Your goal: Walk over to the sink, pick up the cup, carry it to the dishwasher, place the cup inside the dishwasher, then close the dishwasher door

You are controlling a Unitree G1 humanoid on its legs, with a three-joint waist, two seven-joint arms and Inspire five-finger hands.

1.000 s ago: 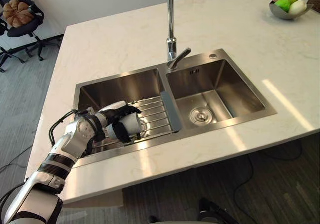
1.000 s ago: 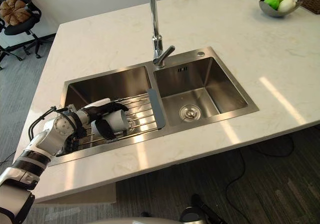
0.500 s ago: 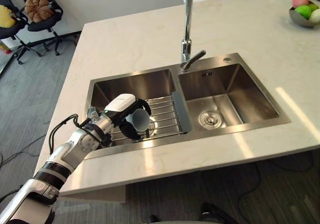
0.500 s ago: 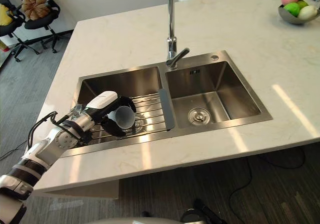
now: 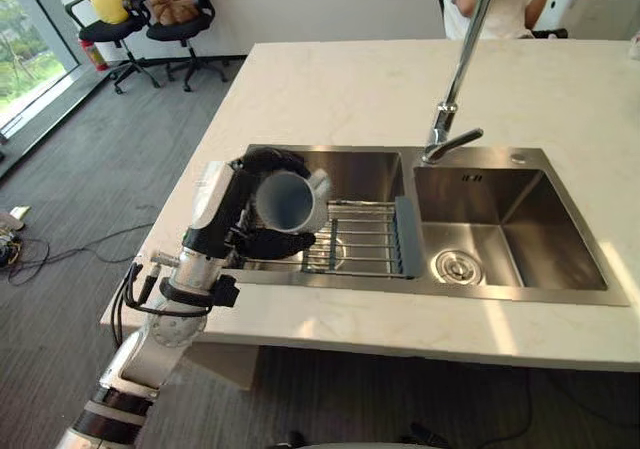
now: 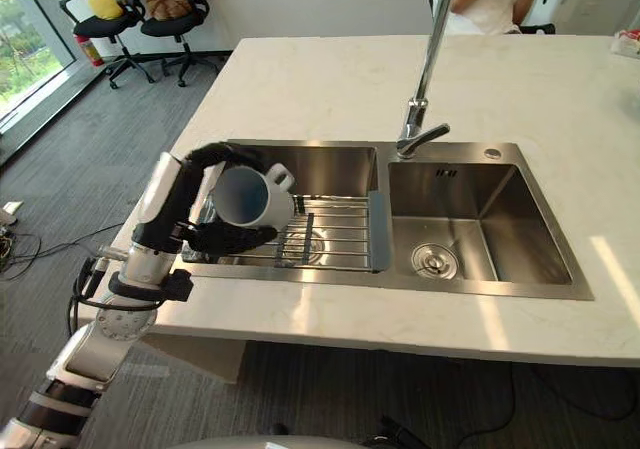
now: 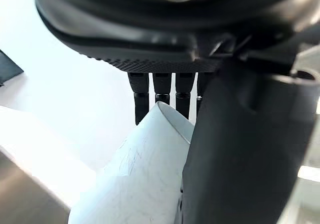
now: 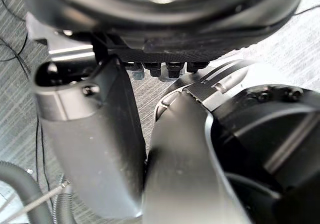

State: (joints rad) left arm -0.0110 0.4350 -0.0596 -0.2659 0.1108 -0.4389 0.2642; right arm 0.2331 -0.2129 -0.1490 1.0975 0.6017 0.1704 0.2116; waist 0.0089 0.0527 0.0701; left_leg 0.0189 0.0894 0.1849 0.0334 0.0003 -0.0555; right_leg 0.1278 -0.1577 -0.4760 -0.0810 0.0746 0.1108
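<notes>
Left hand [image 5: 232,209] is curled round the cup [image 5: 288,199]: dark fingers [image 5: 264,158] over its top, thumb beneath. The cup is a smooth, pale mug, held over the left basin of the steel sink [image 5: 330,280], above the wire rack [image 5: 362,237]. Its long axis is tilted, mouth facing me, handle on the far side, base out of sight. Right hand [image 8: 160,14] is over grey carpet; it is open and empty.

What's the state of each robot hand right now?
Left robot hand: closed on the cup, held up above the sink.
Right robot hand: fully open.
</notes>
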